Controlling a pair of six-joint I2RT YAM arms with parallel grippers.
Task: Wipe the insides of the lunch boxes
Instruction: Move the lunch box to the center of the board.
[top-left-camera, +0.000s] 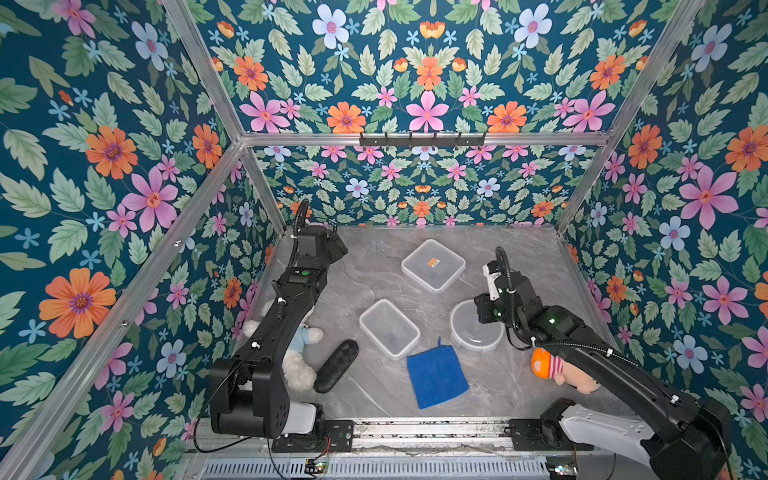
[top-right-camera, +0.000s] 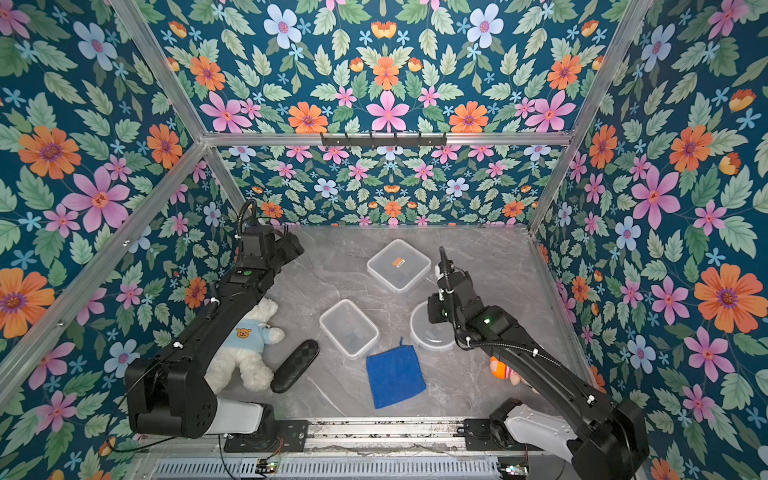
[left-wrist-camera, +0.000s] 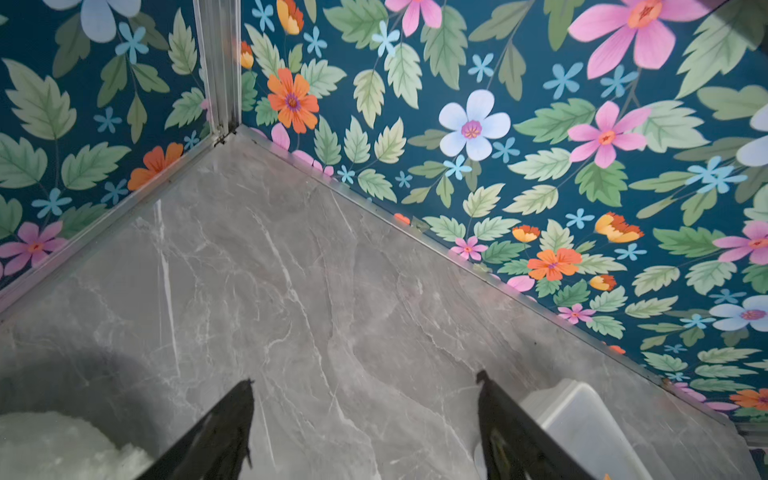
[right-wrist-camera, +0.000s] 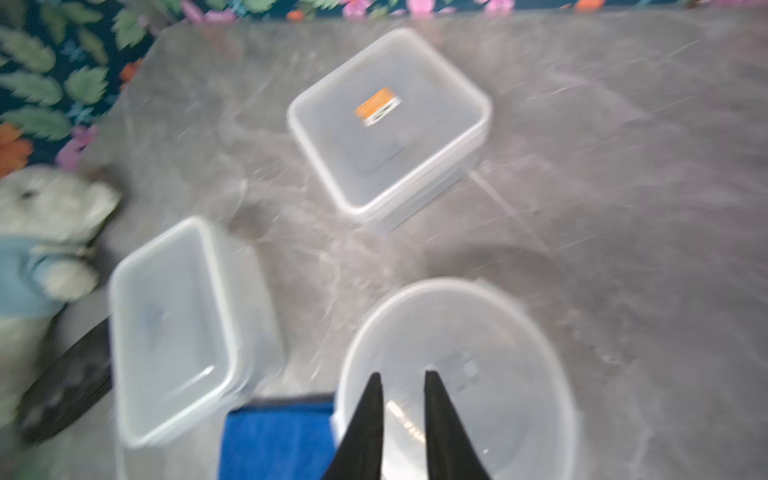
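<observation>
Three clear lunch boxes stand on the grey marble table in both top views: a square lunch box (top-left-camera: 433, 265) (top-right-camera: 398, 265) with an orange sticker at the back, a rectangular lunch box (top-left-camera: 388, 328) (top-right-camera: 349, 328) in the middle, and a round lunch box (top-left-camera: 471, 332) (top-right-camera: 428, 334) to its right. A blue cloth (top-left-camera: 436, 376) (top-right-camera: 395, 376) lies flat in front of them. My right gripper (right-wrist-camera: 403, 373) hovers over the round lunch box (right-wrist-camera: 457, 365), jaws a narrow gap apart and empty. My left gripper (left-wrist-camera: 365, 376) is wide open over bare table at the back left, beside the square lunch box (left-wrist-camera: 582, 415).
A white teddy bear (top-left-camera: 297, 345) in a blue shirt lies under the left arm, with a black case (top-left-camera: 336, 365) beside it. A doll with an orange hat (top-left-camera: 557, 370) lies under the right arm. Floral walls close in three sides.
</observation>
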